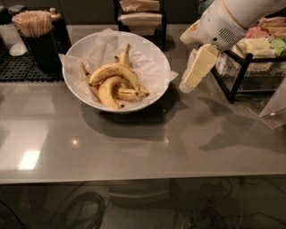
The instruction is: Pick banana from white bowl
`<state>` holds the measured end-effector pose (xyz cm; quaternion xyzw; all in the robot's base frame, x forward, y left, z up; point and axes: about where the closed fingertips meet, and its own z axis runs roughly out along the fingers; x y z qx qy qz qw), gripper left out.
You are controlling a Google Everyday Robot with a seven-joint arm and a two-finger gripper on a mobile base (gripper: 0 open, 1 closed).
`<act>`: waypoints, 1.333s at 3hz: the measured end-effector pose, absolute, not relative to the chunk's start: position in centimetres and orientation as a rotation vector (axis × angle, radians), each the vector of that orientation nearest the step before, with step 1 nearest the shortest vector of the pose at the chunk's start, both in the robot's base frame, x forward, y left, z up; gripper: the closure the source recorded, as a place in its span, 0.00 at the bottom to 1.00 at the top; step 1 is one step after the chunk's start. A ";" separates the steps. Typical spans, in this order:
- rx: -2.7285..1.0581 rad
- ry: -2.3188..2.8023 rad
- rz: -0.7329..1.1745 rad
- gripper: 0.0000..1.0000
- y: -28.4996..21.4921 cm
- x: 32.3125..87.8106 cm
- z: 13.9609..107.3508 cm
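The white bowl [76,85], lined with crinkled white paper, stands on the grey counter at back left. In it lies the banana [114,70], long, arched, yellow with brown freckles, across the top of the pile. A shorter plump yellow banana [107,92] lies under it, with thin browner bananas [126,56] around them. My gripper [193,74], cream-coloured and pointing down and to the left, hangs just right of the bowl's right rim, above the counter and apart from the bananas. It holds nothing that I can see.
A dark cup of wooden stirrers [32,24] stands left of the bowl on a black mat [22,69]. A black wire rack with packets [254,53] stands at the right behind the arm. A napkin holder [138,13] is at the back. A clear object [275,109] sits at the right edge.
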<state>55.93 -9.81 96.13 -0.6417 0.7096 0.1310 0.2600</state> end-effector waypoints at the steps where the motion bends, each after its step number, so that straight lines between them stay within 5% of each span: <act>1: -1.700 1.916 0.433 0.00 -8.2 59.5 94.5; 4: -1.750 1.810 0.572 0.00 -2.8 60.4 92.3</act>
